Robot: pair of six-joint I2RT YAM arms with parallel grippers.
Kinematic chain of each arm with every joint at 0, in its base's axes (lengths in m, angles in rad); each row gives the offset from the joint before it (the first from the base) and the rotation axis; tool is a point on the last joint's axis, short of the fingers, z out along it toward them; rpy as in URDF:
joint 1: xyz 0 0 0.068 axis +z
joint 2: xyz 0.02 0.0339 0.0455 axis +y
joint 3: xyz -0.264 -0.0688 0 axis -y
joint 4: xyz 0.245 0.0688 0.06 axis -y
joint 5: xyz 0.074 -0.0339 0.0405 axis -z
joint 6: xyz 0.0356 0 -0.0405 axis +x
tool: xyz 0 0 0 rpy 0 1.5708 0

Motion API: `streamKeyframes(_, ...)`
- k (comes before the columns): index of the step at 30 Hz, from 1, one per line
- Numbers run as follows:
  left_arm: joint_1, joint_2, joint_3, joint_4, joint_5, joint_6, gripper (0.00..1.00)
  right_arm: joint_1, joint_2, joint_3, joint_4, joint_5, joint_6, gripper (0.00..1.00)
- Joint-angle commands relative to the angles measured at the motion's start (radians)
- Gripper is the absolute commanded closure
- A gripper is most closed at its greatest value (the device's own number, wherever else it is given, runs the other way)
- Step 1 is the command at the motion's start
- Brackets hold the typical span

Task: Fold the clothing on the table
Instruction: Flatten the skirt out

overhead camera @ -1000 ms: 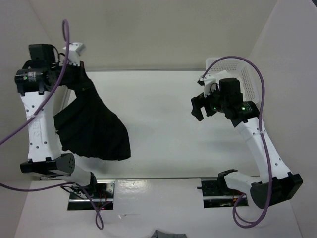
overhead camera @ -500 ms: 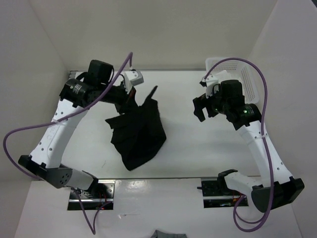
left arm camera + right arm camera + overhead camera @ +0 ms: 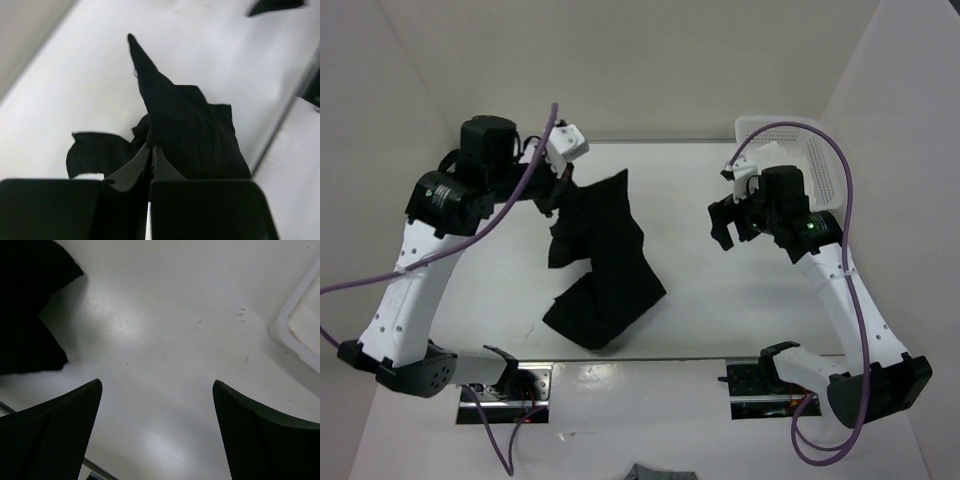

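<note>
Lifting and spreading looks to be the step in hand, with no fold yet made. On the left, the left pincer (image 3: 556, 196) is raised above the left-of-centre part of the table (image 3: 690, 300). Its jaws are pressed fully together on a thin edge of the clothing (image 3: 605, 262). The left wrist view shows the black fabric nipped between the closed fingertips and falling away below them to a point. From that grip the clothing slopes down toward the near edge, where its lower end rests bunched on the table, left of centre. It is crumpled and doubled on itself, with no flat outline to fold along, and I cannot tell whether the waistband or the hem is held. Across the bare middle of the table the right pincer (image 3: 725, 222) hovers with its jaws spread wide and nothing between them. Its own camera shows only white tabletop between the fingers, with a dark corner of the clothing off to the upper left. Behind it, at the far right, stands a white mesh basket (image 3: 820, 165), well apart from the clothing. By my judgement the next move calls for laying the piece flat: the left arm lowers or drags it out, and the right pincer crosses over to take a free corner and pull it square.
</note>
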Motion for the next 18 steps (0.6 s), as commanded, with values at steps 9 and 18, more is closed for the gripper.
streamKeyframes(9, 0.226, -0.034, -0.372, 0.226, -0.296, -0.014, 1.00, 0.000, -0.041, -0.026, 0.049, -0.015, -0.001, 0.05)
streamKeyframes(18, 0.458, 0.109, -0.483, 0.339, -0.379, 0.010, 1.00, 0.000, -0.051, -0.026, 0.049, -0.024, -0.001, 0.05)
